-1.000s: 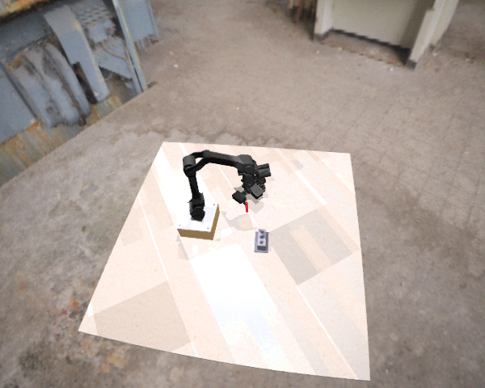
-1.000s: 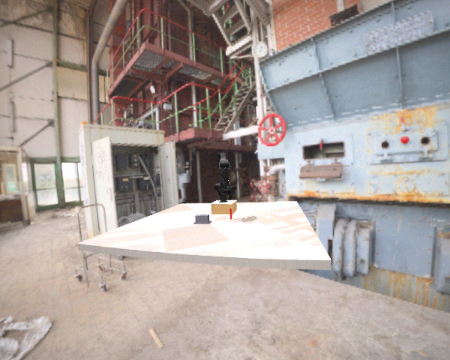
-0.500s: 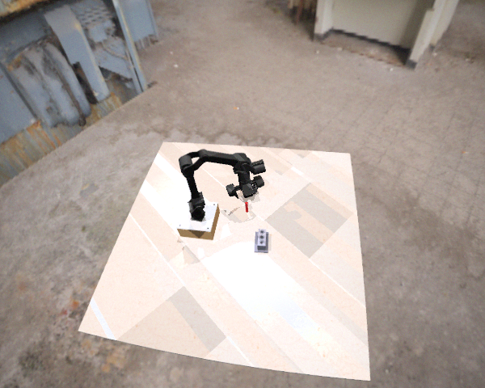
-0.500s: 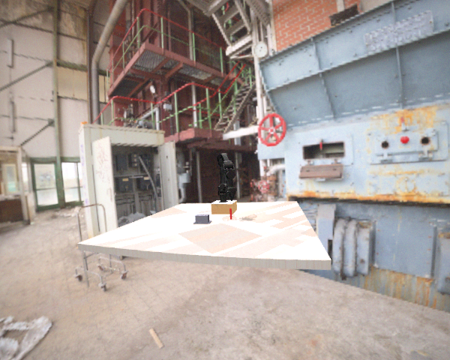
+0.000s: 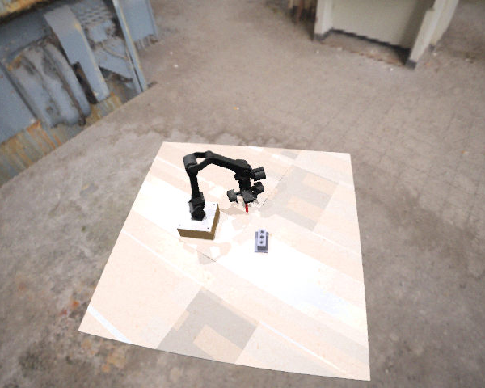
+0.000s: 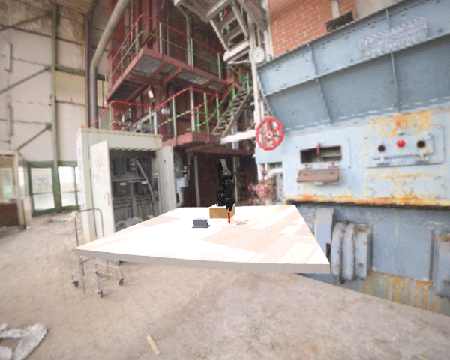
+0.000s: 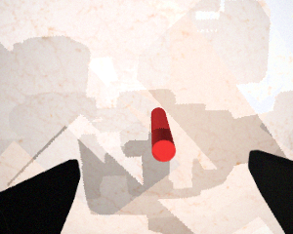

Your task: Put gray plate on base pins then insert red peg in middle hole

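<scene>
The gray plate [image 5: 264,239] [image 6: 200,222] sits level on the darker gray base [image 5: 256,250] [image 6: 194,226], with its three holes facing up. How deep the pins sit in it is too small to tell. The red peg [image 5: 246,208] [image 6: 229,217] [image 7: 163,151] stands upright on the table, apart from the plate. My gripper [image 5: 246,199] [image 6: 229,210] [image 7: 164,164] is open and points down just above the peg. In the wrist view the peg's round top shows between the wide-spread fingertips, touching neither. The plate and base are out of the wrist view.
The arm stands on a box with a white top [image 5: 207,223] and tan sides, which also shows in the exterior view [image 6: 221,212]. The plate and base stand nearer the top camera than the peg. The table's edges [image 6: 202,263] end well above the floor.
</scene>
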Robot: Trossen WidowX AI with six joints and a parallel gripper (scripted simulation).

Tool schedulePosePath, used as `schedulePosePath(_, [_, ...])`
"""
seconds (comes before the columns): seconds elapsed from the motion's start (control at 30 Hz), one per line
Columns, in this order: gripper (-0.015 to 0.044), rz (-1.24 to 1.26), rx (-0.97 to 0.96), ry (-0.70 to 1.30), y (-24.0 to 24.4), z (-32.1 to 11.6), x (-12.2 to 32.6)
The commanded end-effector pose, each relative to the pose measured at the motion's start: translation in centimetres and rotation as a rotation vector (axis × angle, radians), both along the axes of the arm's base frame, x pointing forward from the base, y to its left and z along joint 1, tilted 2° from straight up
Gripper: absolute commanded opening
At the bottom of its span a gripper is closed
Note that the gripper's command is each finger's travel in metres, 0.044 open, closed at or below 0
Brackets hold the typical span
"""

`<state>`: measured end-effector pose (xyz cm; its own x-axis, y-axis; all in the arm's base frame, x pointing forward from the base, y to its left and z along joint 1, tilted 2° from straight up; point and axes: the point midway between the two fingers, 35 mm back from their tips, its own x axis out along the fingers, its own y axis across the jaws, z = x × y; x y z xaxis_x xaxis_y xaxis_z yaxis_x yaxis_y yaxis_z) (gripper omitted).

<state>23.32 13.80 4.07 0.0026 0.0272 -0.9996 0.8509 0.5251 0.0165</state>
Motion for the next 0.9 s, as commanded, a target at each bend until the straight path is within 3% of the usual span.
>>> schedulePosePath(0.0, [0.044,-0.005,0.0,0.008,0.0,-0.7,-0.1])
schedulePosePath(0.87, [0.044,-0.005,0.0,0.008,0.1,-5.0,-0.1])
